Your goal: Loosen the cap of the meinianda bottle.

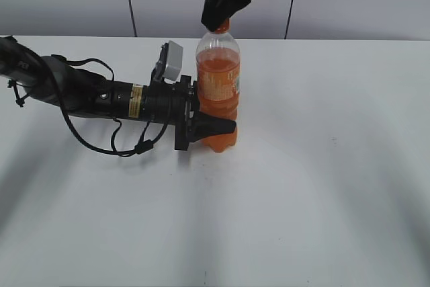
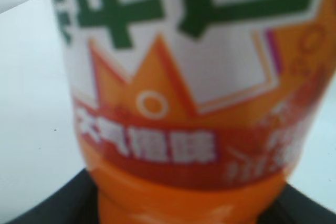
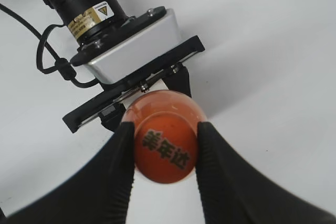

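Note:
The meinianda bottle (image 1: 218, 92) stands upright on the white table, full of orange drink. Its label (image 2: 194, 66) fills the left wrist view. My left gripper (image 1: 209, 128) lies low on the table and is shut on the bottle's waisted lower body. My right gripper (image 1: 218, 19) comes down from above and is shut on the orange cap (image 3: 165, 149), which has dark characters on top. In the right wrist view the two black fingers (image 3: 164, 153) press the cap from both sides. The bottle's shoulder (image 3: 160, 100) shows below it.
The left arm (image 1: 87, 95) with its cables lies along the table at the left. Its silver wrist camera housing (image 3: 131, 45) sits just left of the bottle. The white table (image 1: 322, 186) stretches to the right and front.

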You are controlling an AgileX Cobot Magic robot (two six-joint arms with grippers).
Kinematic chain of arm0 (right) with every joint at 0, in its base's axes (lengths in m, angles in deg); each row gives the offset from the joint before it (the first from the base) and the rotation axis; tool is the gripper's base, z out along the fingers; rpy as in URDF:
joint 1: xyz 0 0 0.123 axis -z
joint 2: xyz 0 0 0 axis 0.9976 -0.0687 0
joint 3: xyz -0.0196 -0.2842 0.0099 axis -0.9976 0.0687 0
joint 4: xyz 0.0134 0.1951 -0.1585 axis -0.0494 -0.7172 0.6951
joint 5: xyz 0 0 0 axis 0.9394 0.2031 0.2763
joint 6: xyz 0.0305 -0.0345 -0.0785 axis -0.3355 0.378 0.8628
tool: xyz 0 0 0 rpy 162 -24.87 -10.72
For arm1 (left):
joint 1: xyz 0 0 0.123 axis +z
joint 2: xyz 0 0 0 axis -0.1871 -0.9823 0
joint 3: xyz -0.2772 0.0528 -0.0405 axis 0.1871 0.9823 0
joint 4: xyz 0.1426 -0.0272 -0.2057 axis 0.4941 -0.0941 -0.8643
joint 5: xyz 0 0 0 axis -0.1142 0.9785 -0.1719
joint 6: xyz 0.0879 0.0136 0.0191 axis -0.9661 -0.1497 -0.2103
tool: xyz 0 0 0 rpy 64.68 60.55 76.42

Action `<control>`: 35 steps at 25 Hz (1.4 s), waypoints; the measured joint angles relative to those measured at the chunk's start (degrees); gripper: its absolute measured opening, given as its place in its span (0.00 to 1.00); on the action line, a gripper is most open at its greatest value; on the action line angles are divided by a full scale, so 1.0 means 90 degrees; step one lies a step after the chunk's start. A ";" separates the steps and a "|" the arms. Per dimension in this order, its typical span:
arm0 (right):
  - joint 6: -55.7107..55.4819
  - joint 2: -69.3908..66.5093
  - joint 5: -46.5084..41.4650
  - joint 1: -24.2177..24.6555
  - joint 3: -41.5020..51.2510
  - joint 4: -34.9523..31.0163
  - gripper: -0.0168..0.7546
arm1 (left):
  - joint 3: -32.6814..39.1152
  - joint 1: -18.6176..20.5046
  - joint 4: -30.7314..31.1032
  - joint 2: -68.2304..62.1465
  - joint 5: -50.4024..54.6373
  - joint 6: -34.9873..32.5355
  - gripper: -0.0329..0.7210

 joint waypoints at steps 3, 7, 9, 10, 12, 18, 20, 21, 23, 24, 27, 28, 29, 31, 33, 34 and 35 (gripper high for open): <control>0.0258 0.0000 0.0007 0.0000 -0.0006 -0.0007 0.37 | 0.0000 0.0000 0.0059 0.0014 0.0017 0.0000 0.58; 0.0362 0.0000 0.0007 0.0023 -0.0006 -0.0036 0.37 | -0.0008 0.0000 0.0126 0.0029 0.0048 0.0006 0.58; 0.0390 -0.0005 0.0001 0.0073 -0.0006 -0.0057 0.37 | -0.0008 0.0000 0.0165 0.0034 0.0048 0.0018 0.58; 0.0419 -0.0005 -0.0003 0.0081 -0.0006 -0.0064 0.37 | -0.0008 0.0000 0.0196 0.0040 0.0048 0.0024 0.58; 0.0531 -0.0005 -0.0019 0.0094 -0.0006 -0.0064 0.37 | -0.0014 0.0000 0.0243 0.0040 0.0061 0.0024 0.58; 0.0950 0.0041 -0.0002 0.0101 0.0105 -0.0106 0.37 | -0.0014 0.0000 0.0311 0.0060 0.0075 0.0026 0.58; 0.1281 0.0116 0.0025 0.0101 0.0238 -0.0113 0.37 | -0.0014 0.0000 0.0345 0.0071 0.0075 0.0012 0.58; 0.1479 0.0145 0.0037 0.0101 0.0286 -0.0126 0.37 | -0.0014 0.0000 0.0353 0.0071 0.0075 -0.0002 0.58; 0.1802 0.0176 0.0051 0.0101 0.0338 -0.0141 0.37 | -0.0014 0.0000 0.0360 0.0071 0.0069 -0.0021 0.58; 0.1964 0.0176 0.0057 0.0101 0.0338 -0.0141 0.37 | -0.0014 0.0000 0.0360 0.0071 0.0069 -0.0026 0.58; 0.2434 0.0184 0.0057 0.0101 0.0342 -0.0147 0.37 | -0.0014 0.0000 0.0360 0.0071 0.0057 -0.0035 0.58; 0.2605 0.0184 0.0052 0.0101 0.0342 -0.0151 0.37 | -0.0014 0.0000 0.0360 0.0071 0.0057 -0.0042 0.58; 0.2757 0.0184 0.0052 0.0101 0.0342 -0.0159 0.37 | -0.0014 0.0000 0.0360 0.0071 0.0057 -0.0048 0.58; 0.3059 0.0184 0.0045 0.0101 0.0342 -0.0172 0.37 | -0.0014 0.0000 0.0360 0.0071 0.0051 -0.0054 0.58; 0.3347 0.0184 0.0037 0.0101 0.0342 -0.0179 0.37 | -0.0014 0.0000 0.0360 0.0071 0.0051 -0.0054 0.58; 0.3502 0.0184 0.0037 0.0101 0.0342 -0.0184 0.37 | -0.0014 0.0000 0.0360 0.0071 0.0051 -0.0066 0.58; 0.3666 0.0184 0.0037 0.0101 0.0342 -0.0190 0.37 | -0.0014 0.0000 0.0360 0.0071 0.0051 -0.0072 0.58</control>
